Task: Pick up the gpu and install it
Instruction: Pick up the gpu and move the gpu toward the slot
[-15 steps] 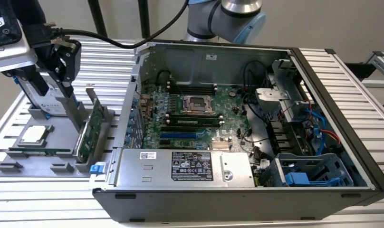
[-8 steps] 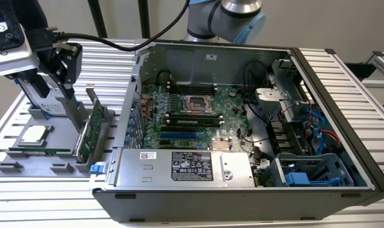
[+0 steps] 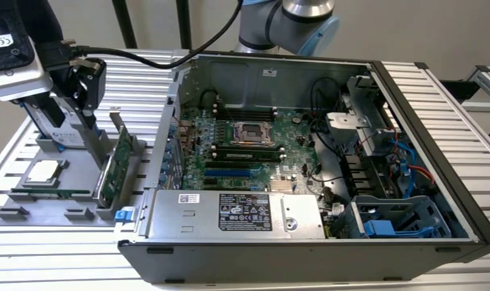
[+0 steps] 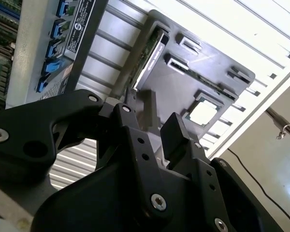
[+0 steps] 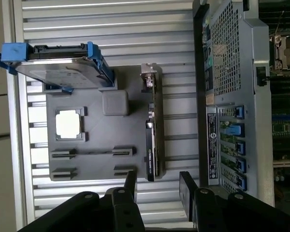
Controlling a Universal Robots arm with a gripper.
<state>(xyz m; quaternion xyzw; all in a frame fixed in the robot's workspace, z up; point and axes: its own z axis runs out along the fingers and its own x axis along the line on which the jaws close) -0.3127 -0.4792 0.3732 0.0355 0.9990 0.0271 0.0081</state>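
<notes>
Standing on edge in the grey plastic holder tray [image 3: 75,160], the green circuit-board gpu [image 3: 116,159] is beside the open black computer case [image 3: 310,260] in the exterior view; the black gripper [image 3: 83,97] hangs over the tray. In the first wrist view, the tray also carries a blue-railed silver hard drive [image 5: 58,67] and a square silver processor chip [image 5: 68,123]. The fingers [image 5: 187,186] are spread and empty, with the gpu in line with their gap. The second wrist view shows the same spread.
</notes>
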